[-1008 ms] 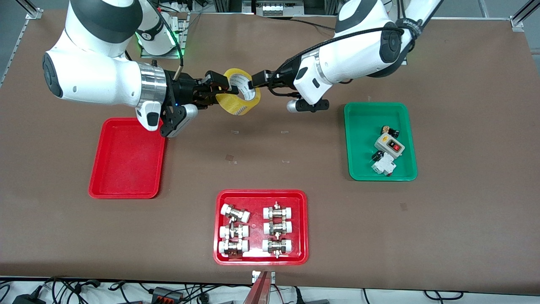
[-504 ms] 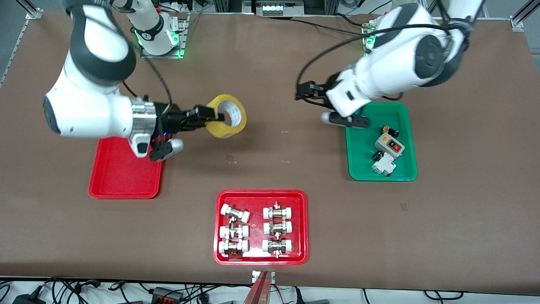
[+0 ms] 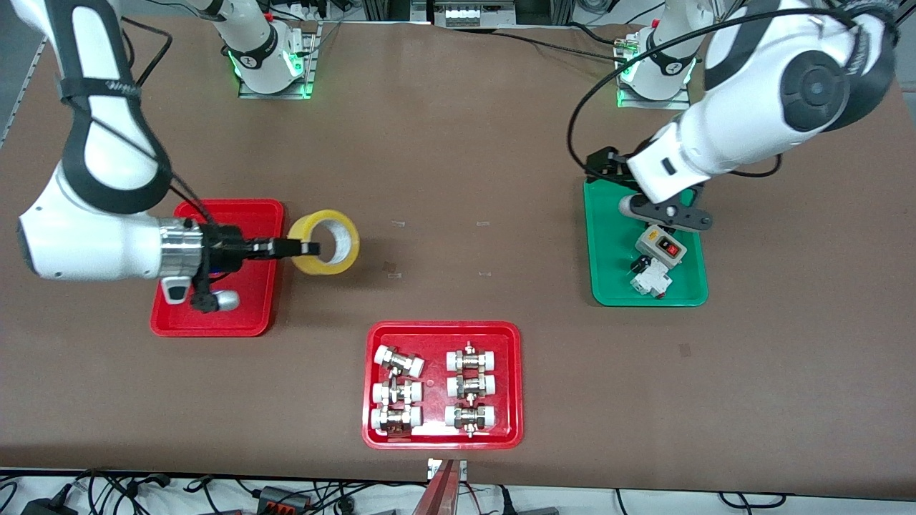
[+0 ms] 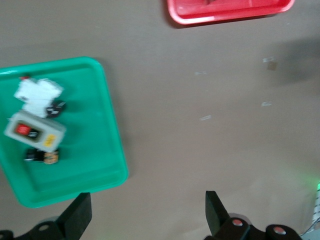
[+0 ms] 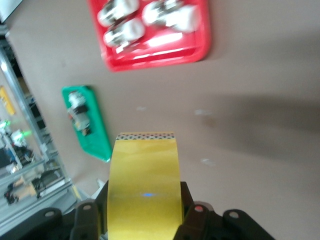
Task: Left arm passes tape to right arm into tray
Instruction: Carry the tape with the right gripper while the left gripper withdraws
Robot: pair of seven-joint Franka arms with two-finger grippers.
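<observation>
Handoff's done imo: right gripper (image 3: 309, 248) pinching tape (image 3: 325, 242) just beside tray (image 3: 215, 322), drop left. Left gripper (image 4: 145, 212) wide open, empty, over green tray (image 3: 608, 286).

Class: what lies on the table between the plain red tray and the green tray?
Front view: only bare brown table with small tape marks lies between the red tray and green tray.

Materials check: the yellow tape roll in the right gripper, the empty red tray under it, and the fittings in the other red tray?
Yellow translucent tape roll, clamped in the right gripper: looks like glossy plastic film, paler at its open core. Plain red tray: apparently moulded plastic, uniform colour, rounded corners, slight sheen. Pipe fittings in the other red tray: metal-looking silvery bodies with white end caps, probably plastic.
</observation>
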